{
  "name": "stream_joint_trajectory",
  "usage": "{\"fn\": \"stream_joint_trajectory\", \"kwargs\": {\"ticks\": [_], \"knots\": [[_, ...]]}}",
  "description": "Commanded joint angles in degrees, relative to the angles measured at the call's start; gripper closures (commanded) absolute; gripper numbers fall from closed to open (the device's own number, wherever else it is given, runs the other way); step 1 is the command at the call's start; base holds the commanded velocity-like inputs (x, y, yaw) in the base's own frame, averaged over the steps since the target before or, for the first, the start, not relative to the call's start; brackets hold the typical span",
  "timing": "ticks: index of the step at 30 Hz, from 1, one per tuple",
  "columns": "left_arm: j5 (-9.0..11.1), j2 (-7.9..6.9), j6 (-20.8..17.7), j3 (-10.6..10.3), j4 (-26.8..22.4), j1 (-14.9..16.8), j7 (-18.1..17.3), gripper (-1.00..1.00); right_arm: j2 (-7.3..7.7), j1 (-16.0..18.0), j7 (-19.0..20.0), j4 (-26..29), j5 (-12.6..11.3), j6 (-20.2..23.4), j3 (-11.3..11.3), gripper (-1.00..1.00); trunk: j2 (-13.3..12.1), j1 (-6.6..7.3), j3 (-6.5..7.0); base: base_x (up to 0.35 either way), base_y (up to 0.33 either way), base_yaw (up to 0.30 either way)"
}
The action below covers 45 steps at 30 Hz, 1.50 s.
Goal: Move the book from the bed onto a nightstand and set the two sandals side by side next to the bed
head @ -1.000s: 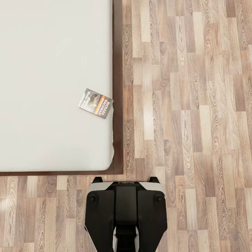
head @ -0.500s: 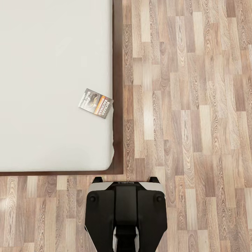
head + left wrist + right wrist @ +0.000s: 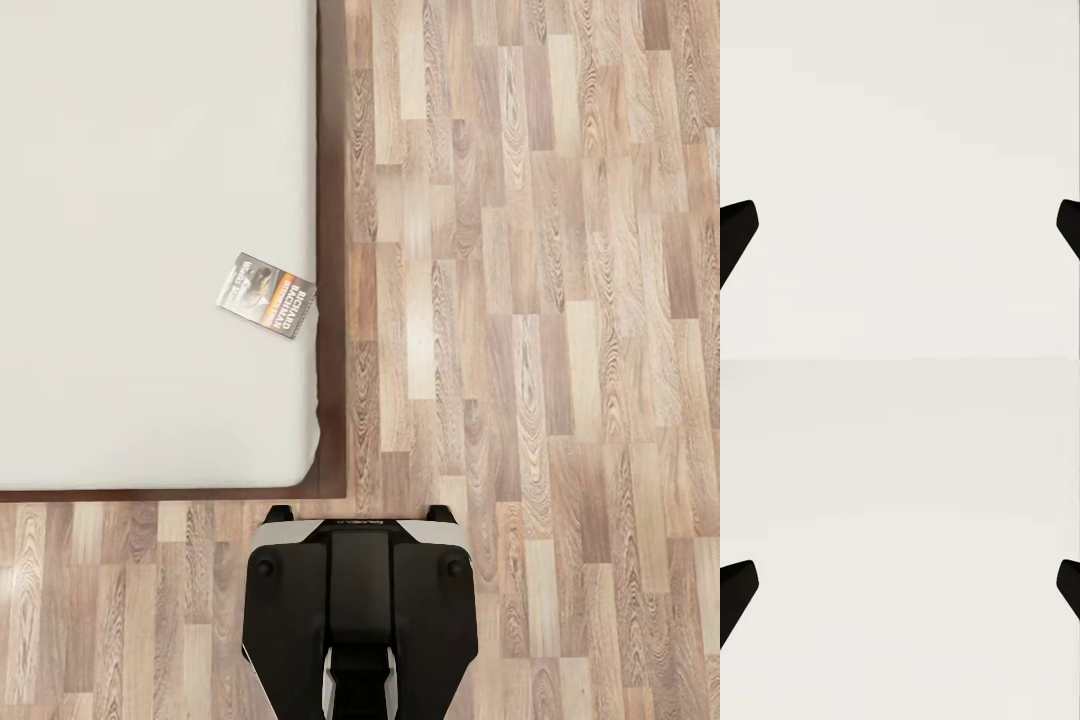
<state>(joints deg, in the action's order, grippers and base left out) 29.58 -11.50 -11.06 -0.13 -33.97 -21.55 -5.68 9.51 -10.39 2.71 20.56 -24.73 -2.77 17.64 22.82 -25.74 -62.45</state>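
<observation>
The book [image 3: 267, 294], a thin paperback with a grey pictured cover and an orange band, lies flat on the bed's white mattress [image 3: 140, 250] close to its right edge, near the dark brown frame [image 3: 332, 250]. In the left wrist view my left gripper [image 3: 900, 225] is open, its two dark fingertips [image 3: 735, 229] far apart against a plain off-white surface. The right wrist view gives the same picture: my right gripper [image 3: 900, 585] is open, fingertips [image 3: 735, 589] spread wide, nothing between them. The sandals and the nightstand are out of view.
My black base [image 3: 360, 610] stands on the light wood-plank floor [image 3: 540, 300] just off the bed's near right corner. The floor runs along the bed's right side and foot.
The whole head view has shifted slightly left, so the camera has moved a little; the book lies where it was on the mattress.
</observation>
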Motion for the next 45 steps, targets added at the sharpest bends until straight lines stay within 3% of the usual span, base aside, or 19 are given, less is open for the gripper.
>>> {"fn": "stream_joint_trajectory", "kwargs": {"ticks": [1, 5, 10, 19, 45], "knots": [[0.5, 0.31, -0.4, 0.0, -0.2, 0.0, 0.0, -1.0, 0.07, 0.0, 0.1, 0.0, -0.6, -0.2, 0.4, -1.0, 0.1, -0.05, -0.06, 0.0, -0.216, 0.0], [0.4, 1.53, -0.3, -0.1, -0.1, 0.1, 0.1, -1.0, 0.07, 0.1, 0.1, 0.0, -0.5, -0.1, 0.3, -1.0, 0.1, -0.05, -0.06, 0.0, -0.24, 0.0], [0.4, 1.91, -0.3, -0.2, -0.1, 0.2, 0.1, -1.0, 0.07, 0.1, 0.0, 0.0, -0.4, -0.1, 0.2, -1.0, 0.1, -0.05, -0.06, 0.0, -0.274, 0.0], [0.4, 2.06, -0.3, -0.2, -0.1, 0.2, 0.1, -1.0, 0.14, 0.1, 0.0, -0.1, -0.4, 0.0, 0.2, -1.0, 0.1, -0.05, -0.06, 0.0, -0.209, 0.0], [0.4, 2.19, -0.3, -1.3, -0.1, 0.2, 0.2, -1.0, 0.04, 0.2, 0.0, -0.1, -0.4, 0.0, 0.2, -1.0, 0.1, -0.05, -0.11, -0.057, -0.047, 0.001]]}}
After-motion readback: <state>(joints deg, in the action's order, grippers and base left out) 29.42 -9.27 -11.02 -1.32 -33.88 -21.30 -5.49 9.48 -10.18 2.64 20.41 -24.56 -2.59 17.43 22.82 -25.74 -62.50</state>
